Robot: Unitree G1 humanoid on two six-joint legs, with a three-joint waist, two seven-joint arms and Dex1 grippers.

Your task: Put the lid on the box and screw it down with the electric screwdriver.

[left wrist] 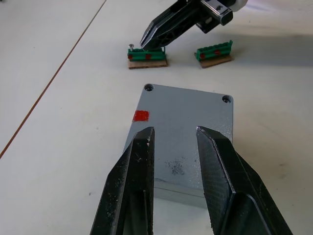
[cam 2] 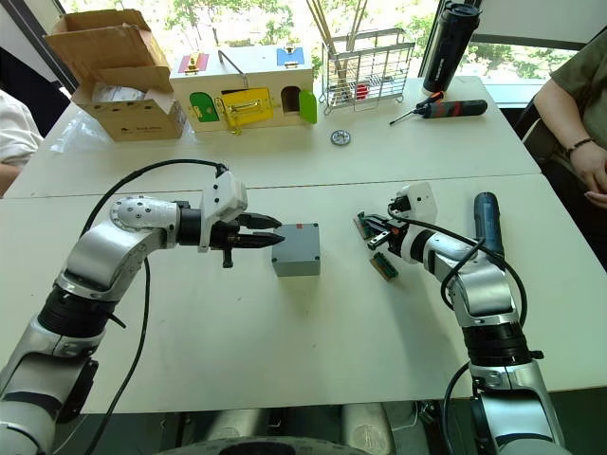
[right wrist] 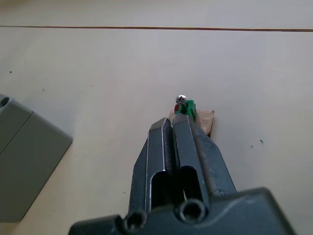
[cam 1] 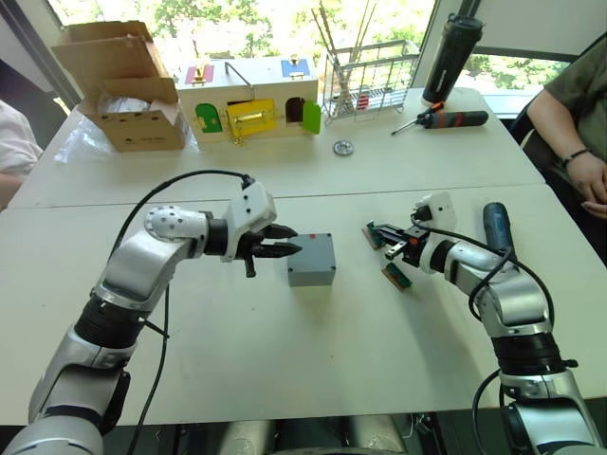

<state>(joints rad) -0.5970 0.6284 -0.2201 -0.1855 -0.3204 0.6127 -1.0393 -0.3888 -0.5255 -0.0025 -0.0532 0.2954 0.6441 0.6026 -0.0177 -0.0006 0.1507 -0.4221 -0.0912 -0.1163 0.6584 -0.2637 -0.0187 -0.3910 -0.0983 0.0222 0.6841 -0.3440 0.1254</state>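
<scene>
The grey box [cam 1: 311, 273] stands mid-table with the lid [left wrist: 190, 117] lying flat on top, its corner holes and a red mark showing. My left gripper [cam 1: 296, 241] hovers open just left of the box, fingertips over the lid's near edge. My right gripper [cam 1: 377, 233] is shut, its tips at a green strip [left wrist: 146, 55] that holds a small screw [right wrist: 181, 98]. A second green strip [cam 1: 395, 276] lies beside it. The dark electric screwdriver [cam 1: 496, 227] lies on the table beyond my right forearm, its bit hidden.
Along the far edge stand a cardboard box [cam 1: 123, 85], a colourful wooden latch box [cam 1: 248, 95], a wire rack [cam 1: 370, 81], a black bottle [cam 1: 452, 52] and a red-and-black hand screwdriver [cam 1: 450, 118]. A metal disc [cam 1: 342, 147] lies nearby. A person's arm [cam 1: 579, 133] rests at the right.
</scene>
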